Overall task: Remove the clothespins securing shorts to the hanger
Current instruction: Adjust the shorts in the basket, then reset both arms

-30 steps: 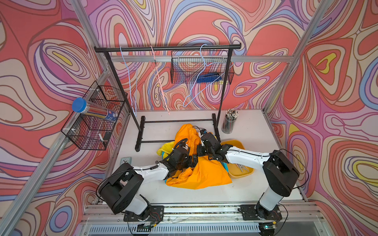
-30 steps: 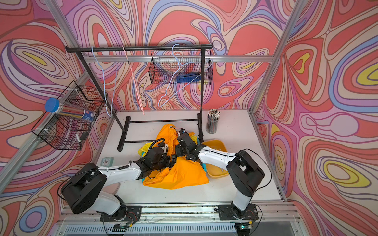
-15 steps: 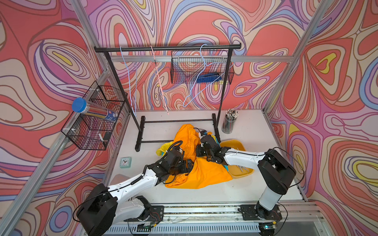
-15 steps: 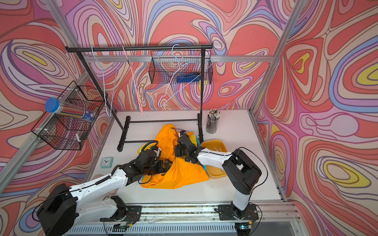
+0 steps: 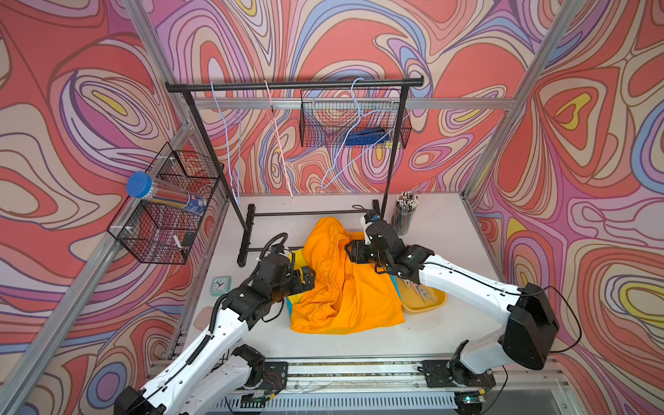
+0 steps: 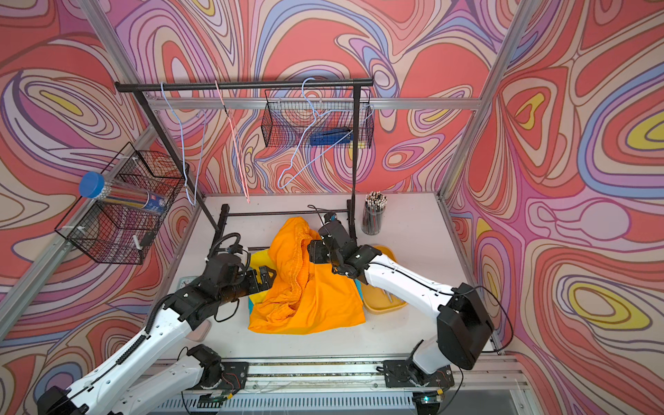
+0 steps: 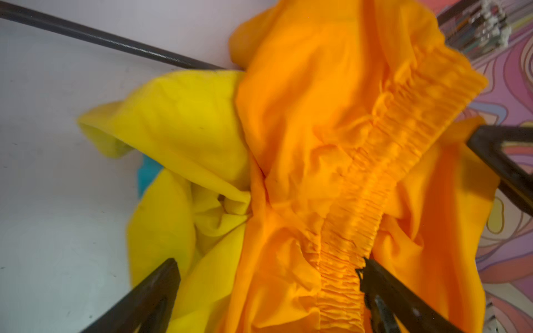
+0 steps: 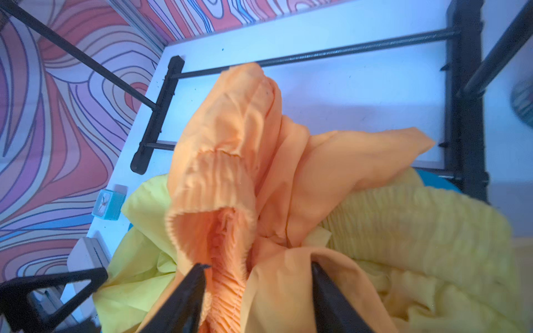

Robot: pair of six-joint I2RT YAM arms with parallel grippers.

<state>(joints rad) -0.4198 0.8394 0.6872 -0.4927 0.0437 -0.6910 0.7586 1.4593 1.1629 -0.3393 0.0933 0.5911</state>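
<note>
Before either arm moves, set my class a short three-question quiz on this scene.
1. True or false: the orange shorts lie on top of the yellow shorts.
2. What stands on the table beside a post of the clothes rack? A pencil cup; B kettle; C vase.
3. Fill in: the left gripper has its jaws ____.
Key: 1 true; 2 A; 3 open.

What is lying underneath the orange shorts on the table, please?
Yellow shorts poke out from under the orange shorts near the left gripper, and a teal edge shows below them. Whether any clothespin lies beneath is hidden by the fabric.
</note>
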